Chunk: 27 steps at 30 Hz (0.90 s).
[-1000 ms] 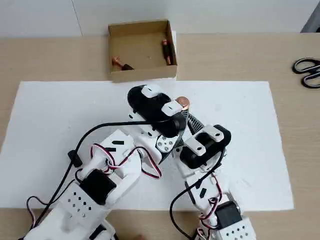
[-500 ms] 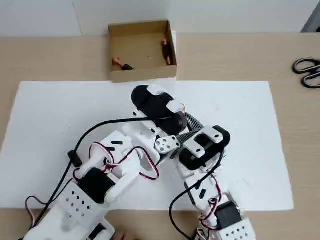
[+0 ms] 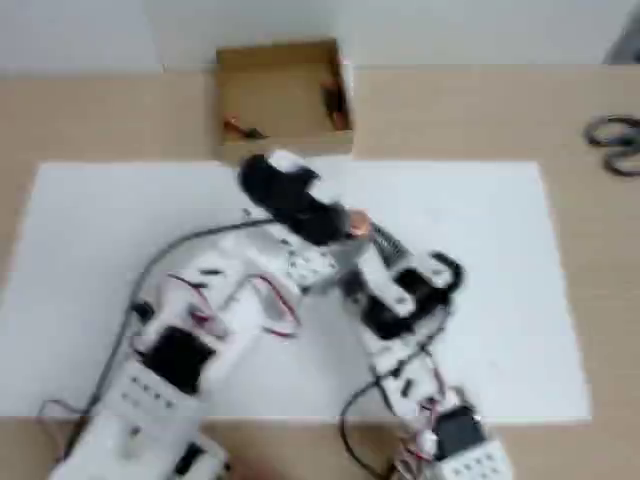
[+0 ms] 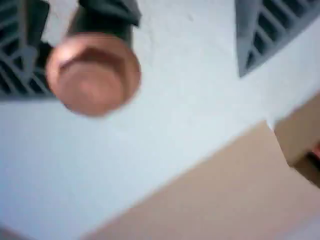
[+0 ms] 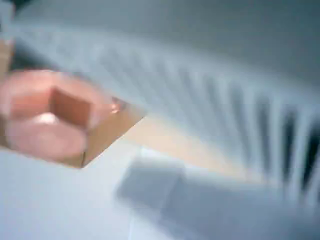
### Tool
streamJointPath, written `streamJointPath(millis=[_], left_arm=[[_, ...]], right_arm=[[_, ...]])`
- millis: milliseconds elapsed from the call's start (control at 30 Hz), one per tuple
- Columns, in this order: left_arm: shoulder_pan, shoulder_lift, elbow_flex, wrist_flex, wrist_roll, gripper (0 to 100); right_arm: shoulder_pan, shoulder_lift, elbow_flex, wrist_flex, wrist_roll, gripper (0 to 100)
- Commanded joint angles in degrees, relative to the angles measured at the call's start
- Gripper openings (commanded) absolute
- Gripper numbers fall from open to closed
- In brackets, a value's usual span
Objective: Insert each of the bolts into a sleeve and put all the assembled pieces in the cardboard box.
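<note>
Sleeved bolt (image 4: 92, 72) hangs between the two arms over the white sheet (image 3: 500, 250), short of the cardboard box (image 3: 280, 48).

The left gripper (image 4: 142, 62) is spread wide, with the bolt head against one jaw only and the black sleeve (image 4: 105, 15) behind the head. The right gripper (image 3: 368, 238) is just beside it; its grip cannot be told. Likely a hand-over: pinch the sleeve squarely before anything lets go, and keep the bolt seated. The box holds two pieces, one (image 3: 240, 128) by the wall facing the arms, one (image 3: 335, 105) along a side wall.

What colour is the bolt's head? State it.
Copper; the bolt head shows best in left wrist view.
</note>
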Motion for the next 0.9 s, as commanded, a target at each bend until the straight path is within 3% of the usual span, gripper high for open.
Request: streamJointPath(millis=[0, 100, 200, 300, 400, 433, 667, 800, 867], left_arm=[[-2.81, -0.18, -8.04, -3.16, -0.26, 25], [-4.13, -0.18, -13.05, -2.73, -0.09, 25], [-6.95, -0.79, -15.34, 3.87, 0.09, 23], [-12.13, -2.55, -15.34, 11.34, 1.14, 13], [-17.23, -9.58, -14.73, 12.4, 5.89, 0], [-18.46, -12.31, -13.49, 12.4, 7.56, 1], [-20.66, -36.31, 7.08, 17.14, 13.19, 1], [-20.66, -50.99, 21.93, 15.03, 13.01, 1], [-21.01, -51.52, 26.33, 11.52, 13.01, 1]], right_arm=[[0.31, -1.01, 0.35, -0.4, -0.35, 0.5], [0.31, -1.01, 0.35, -0.04, -0.35, 0.5], [0.4, -1.01, 0.35, 0.04, -0.35, 0.5], [1.01, -1.01, 0.35, 0.04, -0.26, 0.5], [4.0, -1.01, 0.35, -0.4, -0.26, 0.5], [5.05, -1.01, 0.26, -0.4, -0.26, 0.5], [7.16, -1.01, -3.43, 0.13, -0.26, 0.4], [7.34, -1.01, -3.87, 0.13, 0.09, 0.4], [7.34, -1.01, -5.8, 0.13, 0.09, 0.4]])
